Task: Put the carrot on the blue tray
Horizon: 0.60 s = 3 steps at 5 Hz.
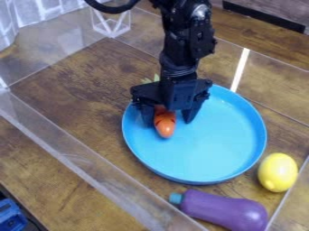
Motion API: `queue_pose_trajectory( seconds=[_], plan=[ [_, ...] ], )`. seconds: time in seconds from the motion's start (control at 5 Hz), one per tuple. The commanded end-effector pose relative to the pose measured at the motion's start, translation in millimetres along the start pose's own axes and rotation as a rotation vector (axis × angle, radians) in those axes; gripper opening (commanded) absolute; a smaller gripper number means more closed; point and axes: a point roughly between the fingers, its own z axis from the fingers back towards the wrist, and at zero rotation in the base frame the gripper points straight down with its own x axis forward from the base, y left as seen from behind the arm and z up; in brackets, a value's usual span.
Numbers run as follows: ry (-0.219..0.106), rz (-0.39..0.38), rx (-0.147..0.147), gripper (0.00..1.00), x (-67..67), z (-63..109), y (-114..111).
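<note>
Blue underneath: can see the carrot (164,124) on the blue tray (218,149), near the rim. Looks almost done, with just going up and away left to do. Points the black arm (185,41) down, with the pincer (167,108) wide open, low around the carrot.

No readable text, labels, brand names, numbers or signs can be made out on any of the objects or surfaces in view.

Yellow lemon (277,172) — purple eggplant (221,209) near it
</note>
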Motion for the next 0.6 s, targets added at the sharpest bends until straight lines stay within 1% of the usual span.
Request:
queue_pose_trajectory(
  seconds=[0.0, 0.2, 0.4],
  plan=[
    [0.020, 0.006, 0.041, 0.00, -3.4, 11.1, 4.5],
    [0.013, -0.016, 0.043, 0.00, 1.3, 9.8, -1.5],
    [0.012, -0.038, 0.042, 0.00, -4.4, 6.7, -3.6]
  ],
)
